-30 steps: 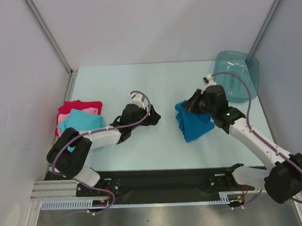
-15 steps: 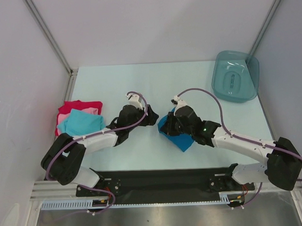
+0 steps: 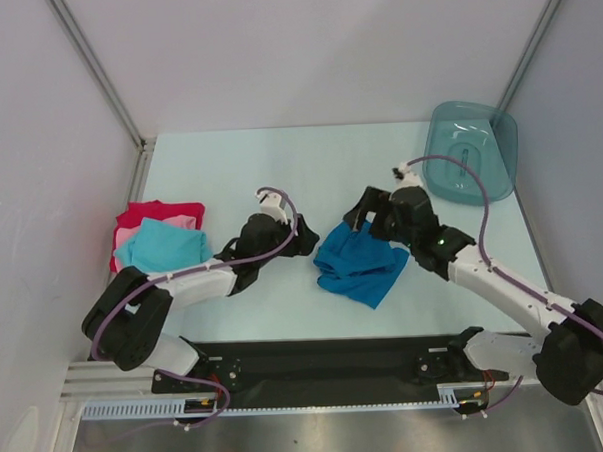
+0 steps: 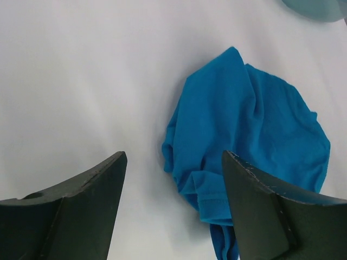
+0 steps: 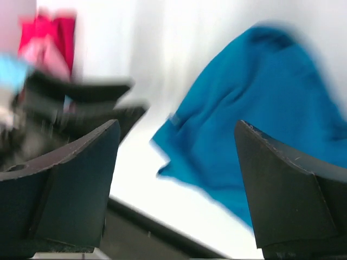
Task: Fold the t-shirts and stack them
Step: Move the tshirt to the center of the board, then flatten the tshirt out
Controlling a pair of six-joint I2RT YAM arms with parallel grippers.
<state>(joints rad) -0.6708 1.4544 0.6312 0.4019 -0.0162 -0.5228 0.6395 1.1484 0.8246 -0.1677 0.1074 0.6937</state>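
Observation:
A medium blue t-shirt (image 3: pixel 361 263) lies crumpled on the table between the two arms, with nothing holding it. My right gripper (image 3: pixel 366 211) is moving, open, well above its far edge; the blurred right wrist view shows the blue t-shirt (image 5: pixel 260 114) below the open right gripper (image 5: pixel 178 125). My left gripper (image 3: pixel 304 238) is open, just left of the shirt and apart from it. In the left wrist view the blue t-shirt (image 4: pixel 255 130) lies ahead of the left gripper (image 4: pixel 173 157). At the far left, a turquoise t-shirt (image 3: pixel 162 244) rests on a pink t-shirt (image 3: pixel 127 237) and a red t-shirt (image 3: pixel 151 211).
A teal translucent tray (image 3: pixel 471 154) stands at the back right, behind the right arm. White walls with metal posts close the table on the left, back and right. A black rail (image 3: pixel 317 360) runs along the near edge by the arm bases.
My right gripper has opened and let go of the blue t-shirt, then drawn back to the right. The shirt now lies more spread out. The left arm has barely moved.

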